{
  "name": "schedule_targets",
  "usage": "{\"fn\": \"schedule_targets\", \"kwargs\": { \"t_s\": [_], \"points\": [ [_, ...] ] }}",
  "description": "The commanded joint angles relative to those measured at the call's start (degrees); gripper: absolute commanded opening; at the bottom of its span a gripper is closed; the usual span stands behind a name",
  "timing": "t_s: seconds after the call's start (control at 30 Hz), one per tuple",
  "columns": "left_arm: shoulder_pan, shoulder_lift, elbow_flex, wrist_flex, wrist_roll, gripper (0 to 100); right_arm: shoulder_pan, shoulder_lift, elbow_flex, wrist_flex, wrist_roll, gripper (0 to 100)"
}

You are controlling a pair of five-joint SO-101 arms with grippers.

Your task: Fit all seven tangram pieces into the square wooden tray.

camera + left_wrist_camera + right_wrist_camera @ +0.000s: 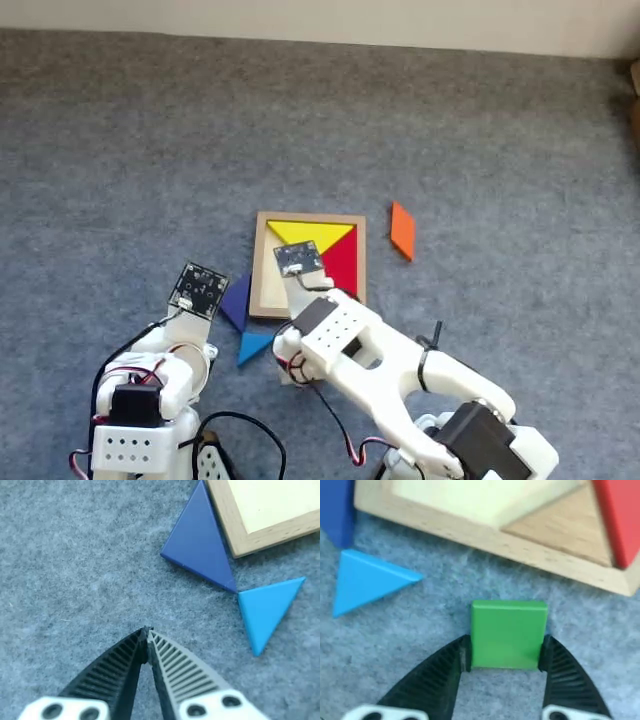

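Note:
The square wooden tray (260, 285) holds a yellow triangle (308, 234) and a red triangle (343, 265). My right gripper (505, 649) is shut on a green square (508, 632), low over the carpet just outside the tray's near rim (485, 536). A dark blue triangle (236, 299) lies against the tray's left side, with a light blue triangle (254, 345) below it. An orange parallelogram (402, 230) lies right of the tray. My left gripper (147, 633) is shut and empty, over bare carpet short of the dark blue triangle (200, 547).
Grey carpet covers the whole table. The right arm's white body (345, 335) hangs over the tray's near edge and hides its lower part. The left arm (160, 380) stands at the lower left. Open carpet lies beyond the tray and to both sides.

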Motion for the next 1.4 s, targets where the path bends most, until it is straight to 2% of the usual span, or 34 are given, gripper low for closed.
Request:
{"fn": "schedule_targets", "kwargs": {
  "t_s": [0.0,0.17,0.4,0.77,0.9,1.17,1.27,1.37],
  "points": [
    [-0.48,-2.86,1.1,0.26,-0.7,1,4.0,-0.4,0.75,1.36,3.6,13.6],
    [-0.48,-2.86,1.1,0.26,-0.7,1,4.88,-1.01,0.75,2.15,7.21,6.3],
    [-0.48,-2.86,1.1,0.26,-0.7,1,5.14,-3.38,-5.41,12.88,13.19,6.3],
    [-0.48,-2.86,1.1,0.26,-0.7,1,5.14,-15.25,-7.08,12.88,20.48,6.0],
    [-0.48,-2.86,1.1,0.26,-0.7,1,5.32,-16.4,-6.46,3.56,22.95,6.0],
    [-0.48,-2.86,1.1,0.26,-0.7,1,12.88,-9.19,-1.63,-22.64,26.55,6.0],
    [-0.48,-2.86,1.1,0.26,-0.7,1,13.41,-5.23,-1.19,-26.86,28.92,6.3],
    [-0.48,-2.86,1.1,0.26,-0.7,1,13.23,-2.15,-1.54,-26.86,30.42,6.3]
  ]
}}
